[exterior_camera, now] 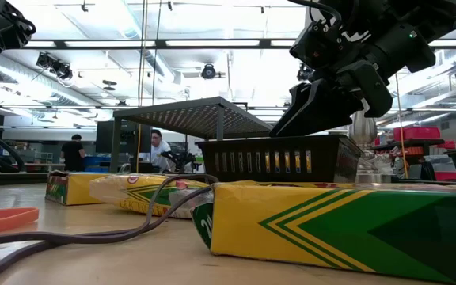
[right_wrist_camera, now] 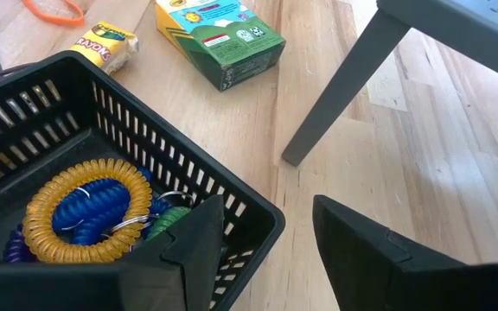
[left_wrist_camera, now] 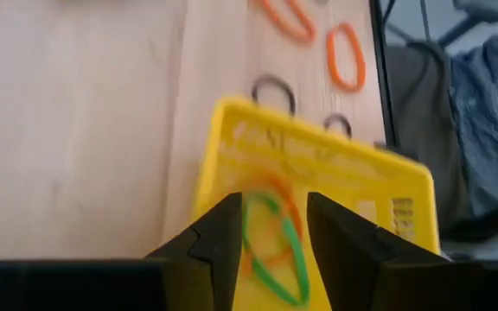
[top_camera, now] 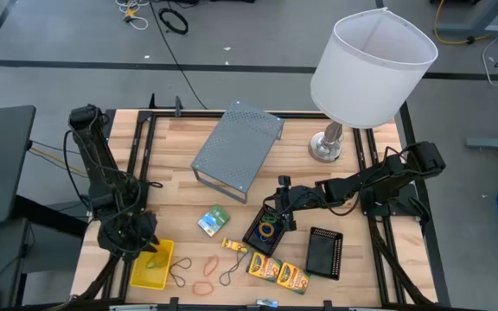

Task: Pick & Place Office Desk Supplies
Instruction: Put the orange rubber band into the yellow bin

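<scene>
A yellow plastic basket (top_camera: 137, 276) sits at the table's near left corner. My left gripper (left_wrist_camera: 275, 207) hangs open over it, and a green rubber-band loop (left_wrist_camera: 277, 250) shows between its fingers, lying with an orange loop (left_wrist_camera: 275, 192) in the basket. More loops (top_camera: 206, 276) lie on the table just right of the basket. My right gripper (right_wrist_camera: 266, 216) stands open at the far corner of a black mesh tray (right_wrist_camera: 102, 112) that holds a yellow coil (right_wrist_camera: 85, 207) and blue and green ones. Two crayon boxes (top_camera: 277, 271) and a green-white packet (top_camera: 214, 220) lie nearby. My left gripper has its open fingers (left_wrist_camera: 223, 233) on either side of the green loop in the basket, coming slanting down from above. Whether either finger touches the loop, I cannot tell.
A second black mesh tray (top_camera: 324, 252) sits right of the crayon boxes. A grey mesh shelf (top_camera: 238, 147) stands at the middle far side, one leg (right_wrist_camera: 344, 86) close to my right gripper. A white-shaded lamp (top_camera: 370, 60) stands far right. In the low view, people are in the room behind the table.
</scene>
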Available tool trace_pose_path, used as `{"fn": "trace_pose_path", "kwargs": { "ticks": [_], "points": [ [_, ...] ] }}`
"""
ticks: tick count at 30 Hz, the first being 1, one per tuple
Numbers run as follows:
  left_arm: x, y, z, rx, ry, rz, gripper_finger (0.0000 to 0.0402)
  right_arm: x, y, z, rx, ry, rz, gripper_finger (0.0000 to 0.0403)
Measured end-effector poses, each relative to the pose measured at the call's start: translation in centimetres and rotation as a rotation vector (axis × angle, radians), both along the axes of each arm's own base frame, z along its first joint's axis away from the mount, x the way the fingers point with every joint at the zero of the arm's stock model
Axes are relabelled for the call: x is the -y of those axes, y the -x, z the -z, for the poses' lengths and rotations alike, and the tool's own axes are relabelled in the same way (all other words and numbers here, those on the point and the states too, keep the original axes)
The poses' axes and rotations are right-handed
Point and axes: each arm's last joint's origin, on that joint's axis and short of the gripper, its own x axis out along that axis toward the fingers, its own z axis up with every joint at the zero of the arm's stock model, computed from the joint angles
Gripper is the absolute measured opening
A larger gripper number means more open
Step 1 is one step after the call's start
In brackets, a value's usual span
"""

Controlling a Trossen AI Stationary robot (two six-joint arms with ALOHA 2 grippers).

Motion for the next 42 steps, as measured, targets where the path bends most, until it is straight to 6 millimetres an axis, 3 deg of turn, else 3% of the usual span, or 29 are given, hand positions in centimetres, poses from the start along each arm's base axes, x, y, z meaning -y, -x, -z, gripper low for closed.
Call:
{"fn": "trace_pose_path", "kwargs": {
  "ticks": [7, 13, 19, 29, 35, 42],
  "points": [
    [0.3, -1.3, -2.4, 0.247, -0.147, -0.030, 0.0141, 0.0, -0.1, -0.1, 0.014, 0.000, -0.002, 0.0188],
    [-0.3, -3.6, -3.7, 0.300, -0.228, -0.100, 0.0147, 0.0, -0.2, -0.3, 0.034, -0.006, -0.001, 0.0188],
    [-0.6, -6.1, -3.2, 0.242, -0.211, -0.099, 0.0167, -0.3, -0.1, -0.3, 0.038, 0.008, 0.009, 0.0188],
    [0.5, -10.6, -0.9, 0.204, -0.119, -0.011, 0.0240, -0.3, 0.0, -0.2, 0.038, 0.075, 0.059, 0.0188],
    [1.4, -12.6, 0.4, 0.196, -0.061, 0.005, 0.0245, -0.1, 0.0, -0.3, 0.039, 0.146, 0.091, 0.0188],
    [2.9, -15.6, 0.0, 0.127, -0.088, -0.005, 0.0241, -0.2, 0.0, -0.3, 0.043, 0.214, 0.118, 0.0188]
  ]
}}
